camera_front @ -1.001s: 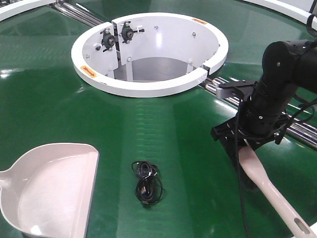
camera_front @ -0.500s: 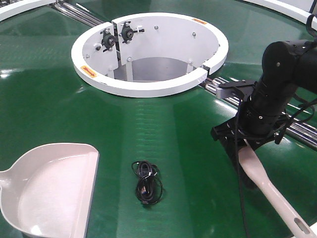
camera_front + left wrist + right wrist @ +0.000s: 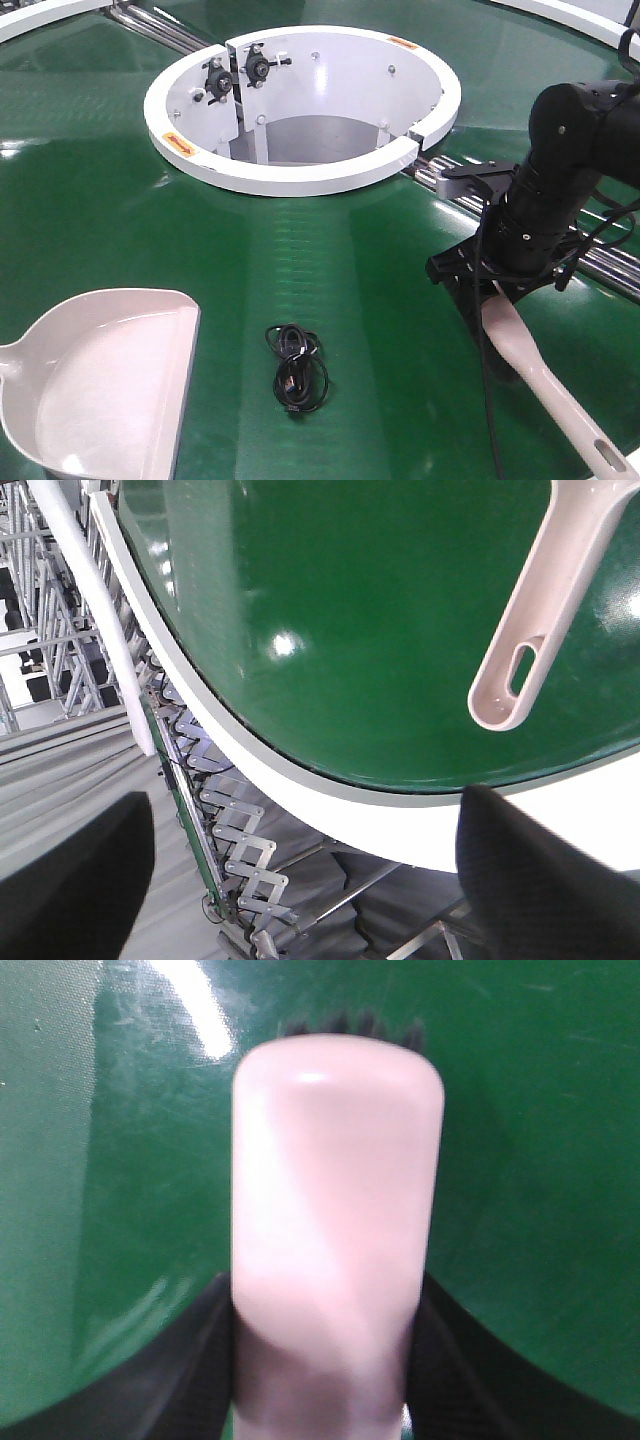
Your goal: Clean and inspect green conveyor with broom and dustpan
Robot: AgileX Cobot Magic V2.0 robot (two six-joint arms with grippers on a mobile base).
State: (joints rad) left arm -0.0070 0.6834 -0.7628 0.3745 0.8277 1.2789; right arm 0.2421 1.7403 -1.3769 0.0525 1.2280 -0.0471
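Broom (image 3: 545, 380) is held tight by the right gripper (image 3: 490, 295) on the green conveyor (image 3: 100, 200); the left gripper (image 3: 300, 865) fingers are spread wide.

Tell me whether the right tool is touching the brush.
Touching. In the right wrist view, the right tool clamps the brush: its black fingers press against both sides, with no gap.

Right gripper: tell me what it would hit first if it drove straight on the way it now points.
Likely the green conveyor: the right gripper, shut on the broom, points down at its surface, with nothing else seen ahead; depth is unclear.
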